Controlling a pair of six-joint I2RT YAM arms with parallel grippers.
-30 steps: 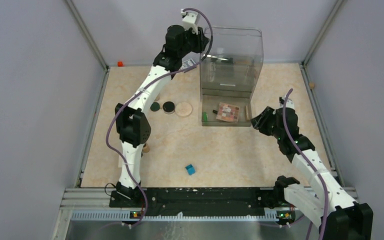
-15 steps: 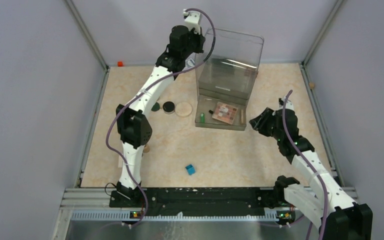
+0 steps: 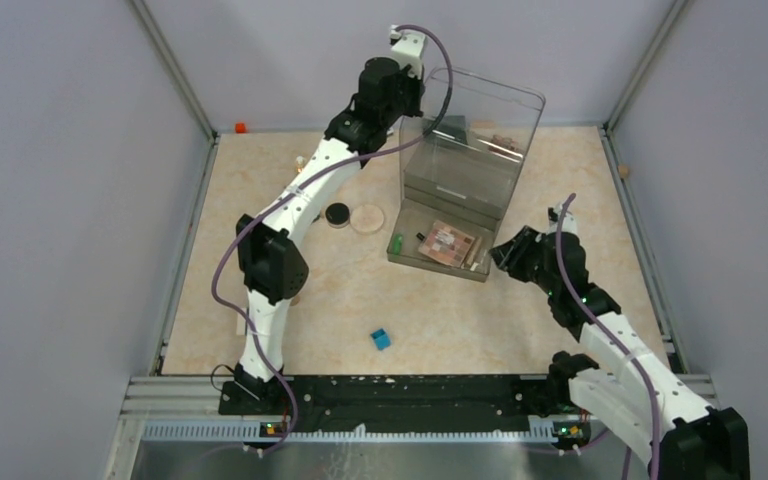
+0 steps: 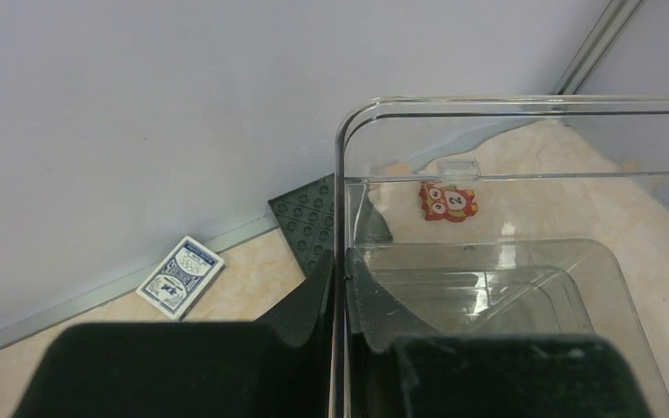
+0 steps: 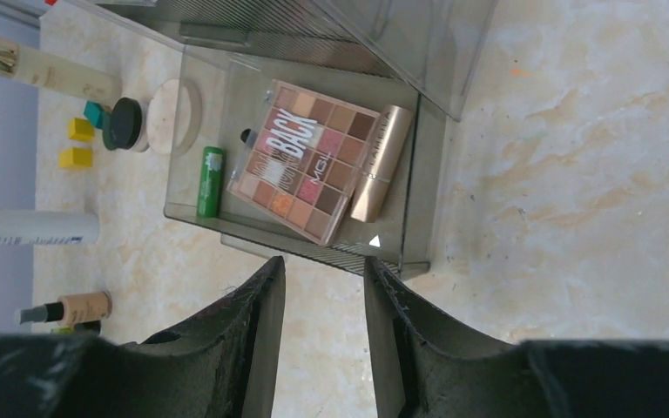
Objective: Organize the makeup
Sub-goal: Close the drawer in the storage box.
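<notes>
My left gripper (image 3: 412, 100) is shut on the upper left wall of a clear plastic organizer (image 3: 475, 140), its jaws pinching the wall (image 4: 341, 266). The organizer stands skewed on the table. Its front tray holds the pinkish checkered palette (image 5: 305, 161), a tan tube (image 5: 381, 161) and a green tube (image 5: 211, 181). My right gripper (image 3: 500, 252) is open and empty just off the tray's front right corner (image 5: 324, 266). The black round compact (image 3: 337, 213) and beige round disc (image 3: 367, 218) lie left of the tray. A gold-capped bottle (image 5: 43, 70) and white bottle (image 5: 35, 228) lie farther left.
A blue cube (image 3: 381, 340) sits on the near middle of the table. Yellow blocks (image 5: 77, 144) lie beside the compact. A patterned card box (image 4: 180, 276), a dark green studded plate (image 4: 309, 218) and a red owl tile (image 4: 447, 201) lie by the back wall.
My left gripper has swung right with the organizer's wall, turning and shifting the organizer and its tray. My right gripper has moved slightly left and nearer.
</notes>
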